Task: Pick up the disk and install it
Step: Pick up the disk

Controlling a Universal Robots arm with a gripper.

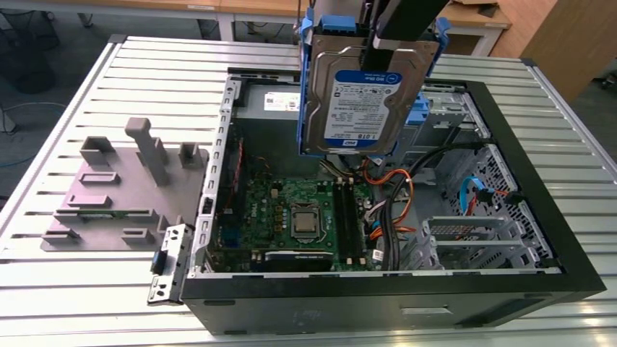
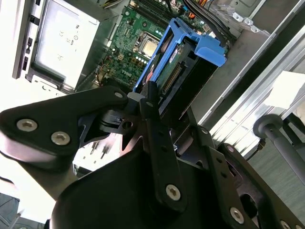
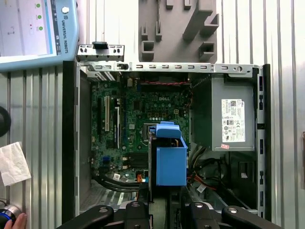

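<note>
Ribbed silver aluminium table (image 1: pixel 77 289) underneath everything, wood-coloured furniture beyond it in the exterior view. Up in the air above: flat silver-metal disk (image 1: pixel 362 101) with white-and-blue label and blue plastic side rails, hanging upright, label turned to the exterior camera, clear of every surface. Pinched at its upper end by the black two-finger gripper (image 1: pixel 391 42), closed firmly on the drive.

Over to the second wrist view: black fingers (image 2: pixel 151 107) pressed against the near end of the disk (image 2: pixel 174 76), a blue rail down each side, a blue tab at the far end. Edge-on in the first wrist view, disk (image 3: pixel 169 164) jutting out from the gripper (image 3: pixel 162 205), right over the machine's insides.

Below that: open black computer case (image 1: pixel 386 296), lying on its side, side panel off. Inside, green motherboard (image 1: pixel 289 202) with square silver processor socket (image 1: pixel 305 220), under the drive's lower edge. Orange and black cables (image 1: pixel 395 181) just to the exterior view's right of the board, then perforated grey metal drive bays (image 1: pixel 482 231) further right. Grey power-supply box with white sticker (image 3: pixel 231 119) tucked into a corner of the case, apart from the drive.

Outside the case, on the exterior view's left: grey plastic fixture plate with upright posts (image 1: pixel 106 202), resting on the table.
</note>
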